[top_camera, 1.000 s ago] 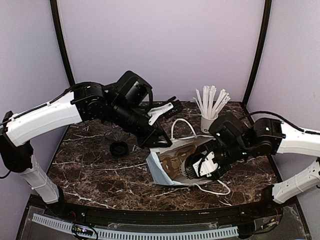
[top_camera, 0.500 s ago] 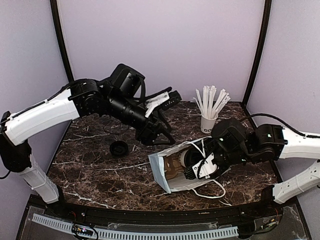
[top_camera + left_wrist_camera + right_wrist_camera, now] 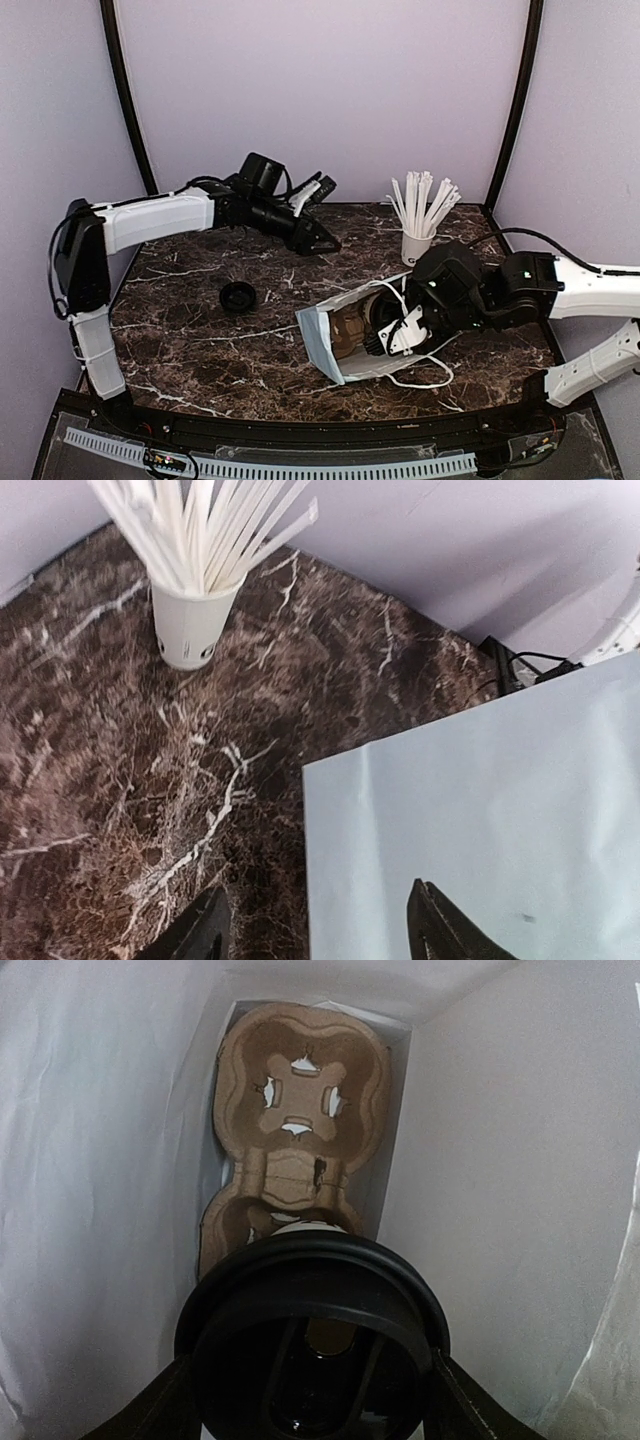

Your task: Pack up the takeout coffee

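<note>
The bench [image 3: 190, 340] looked like dark brown marble with white veins, polished and slightly glossy, the bag [image 3: 90, 1160] was white paper, matt and softly creased, the carrier [image 3: 300, 1130] was brown pulp, rough and dull, the takeout coffee [image 3: 312, 1290] had a smooth black plastic lid with a faint shine

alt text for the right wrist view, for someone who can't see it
The hand holds the black-lidded coffee between its fingers, inside a white bag. Just beyond it, a brown carrier lies against the bag's far end.
</note>
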Controlling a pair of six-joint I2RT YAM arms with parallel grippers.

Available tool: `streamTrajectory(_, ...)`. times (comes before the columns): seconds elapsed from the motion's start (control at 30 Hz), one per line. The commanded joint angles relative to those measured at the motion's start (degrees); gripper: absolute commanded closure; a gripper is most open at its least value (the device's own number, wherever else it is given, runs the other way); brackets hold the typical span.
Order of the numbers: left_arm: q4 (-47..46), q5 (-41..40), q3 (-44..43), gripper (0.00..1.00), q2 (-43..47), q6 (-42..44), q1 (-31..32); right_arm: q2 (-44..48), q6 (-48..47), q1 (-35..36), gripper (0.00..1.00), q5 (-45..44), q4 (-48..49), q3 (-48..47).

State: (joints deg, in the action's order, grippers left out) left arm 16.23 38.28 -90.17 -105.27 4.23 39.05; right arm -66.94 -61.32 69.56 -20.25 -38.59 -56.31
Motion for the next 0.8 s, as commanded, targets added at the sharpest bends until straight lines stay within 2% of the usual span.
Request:
streamTrajectory(0.0, -1.0, 1.3, -5.3, 0.38, -9.5, -1.7, -0.3, -1.2, 1.5, 0.3, 0.48, -2.2, 1.0, 0.2)
streamTrajectory(0.23, 0.9, 2.8, -11.2, 0.38, -18.2, -0.3, -0.6, -2.3, 1.6, 0.0, 0.48, -2.1, 1.3, 0.1)
streamTrajectory(0.77, -1.2, 9.9, -10.1, 0.38, -22.6, -1.9, -0.5, -5.2, -0.6, -4.9, 0.49, 1.0, 4.8, 0.5)
